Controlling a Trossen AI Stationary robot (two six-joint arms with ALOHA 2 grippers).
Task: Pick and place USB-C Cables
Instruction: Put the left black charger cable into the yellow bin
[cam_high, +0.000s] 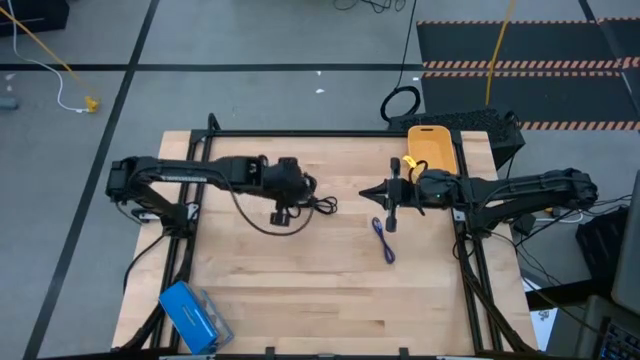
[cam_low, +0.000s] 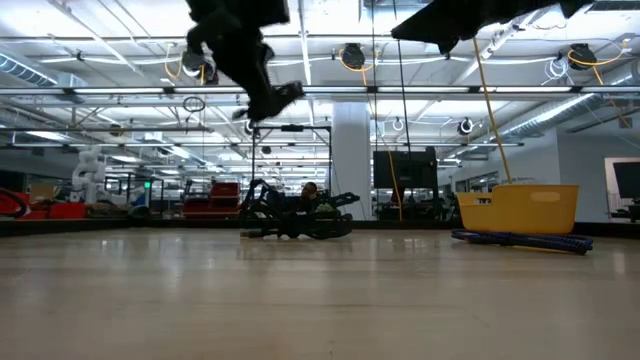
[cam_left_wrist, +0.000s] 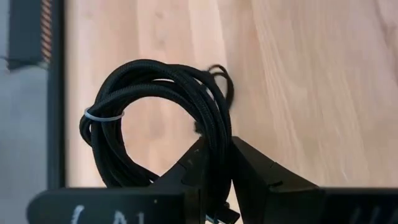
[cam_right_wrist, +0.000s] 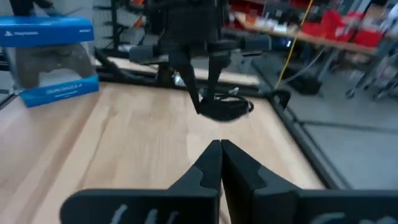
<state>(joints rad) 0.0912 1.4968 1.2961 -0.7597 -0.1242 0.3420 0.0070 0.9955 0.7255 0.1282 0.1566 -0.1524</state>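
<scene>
The left gripper (cam_left_wrist: 217, 177) hangs above the counter (cam_high: 300, 300) with its fingers pinching a black coiled cable (cam_left_wrist: 155, 118), lifted clear of the wood, while a second black coil (cam_high: 320, 206) lies on the counter just beside it and the purple cable (cam_high: 383, 240) lies nearer the right arm. The yellow bin (cam_high: 432, 148) stands at the far right of the counter, well apart from the held coil, so the carry likely runs across the counter toward the right arm's side. The right gripper (cam_right_wrist: 221, 165) hovers near the bin with its fingers pressed together and nothing between them.
</scene>
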